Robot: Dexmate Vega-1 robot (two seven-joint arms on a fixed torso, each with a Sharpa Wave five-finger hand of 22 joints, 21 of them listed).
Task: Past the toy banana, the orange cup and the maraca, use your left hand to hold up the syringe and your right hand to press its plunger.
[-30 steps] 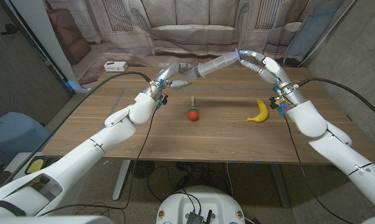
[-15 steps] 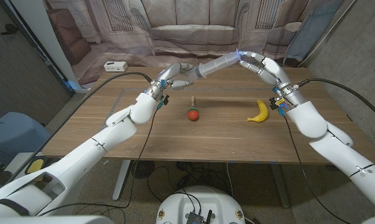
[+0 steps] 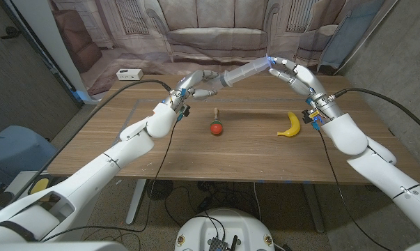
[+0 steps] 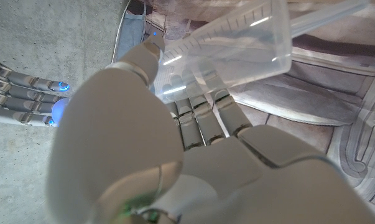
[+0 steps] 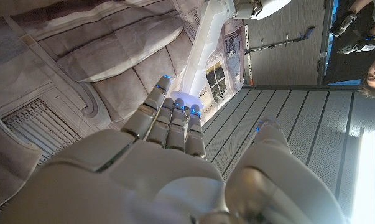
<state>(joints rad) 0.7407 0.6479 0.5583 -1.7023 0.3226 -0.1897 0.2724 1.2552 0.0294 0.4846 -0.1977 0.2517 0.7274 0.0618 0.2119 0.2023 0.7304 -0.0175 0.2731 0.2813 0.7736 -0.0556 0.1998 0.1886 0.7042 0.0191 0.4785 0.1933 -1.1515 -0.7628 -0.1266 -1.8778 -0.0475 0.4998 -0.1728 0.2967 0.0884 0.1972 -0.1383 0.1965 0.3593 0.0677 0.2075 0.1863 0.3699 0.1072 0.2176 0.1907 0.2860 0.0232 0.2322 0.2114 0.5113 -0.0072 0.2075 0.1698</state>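
The left hand point(image 3: 191, 84) grips the syringe point(image 3: 241, 72) by its barrel, raised above the worktop point(image 3: 196, 150) beyond the maraca point(image 3: 216, 126) and toy banana point(image 3: 290, 125). The right hand point(image 3: 293, 74), fingers extended together, touches the plunger end; pressing appears under way, completion unconfirmed.

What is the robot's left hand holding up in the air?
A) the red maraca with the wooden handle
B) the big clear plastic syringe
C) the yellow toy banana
B: in the head view the left hand grips the big clear plastic syringe above the wooden table, while the yellow toy banana and the red maraca lie on the tabletop.
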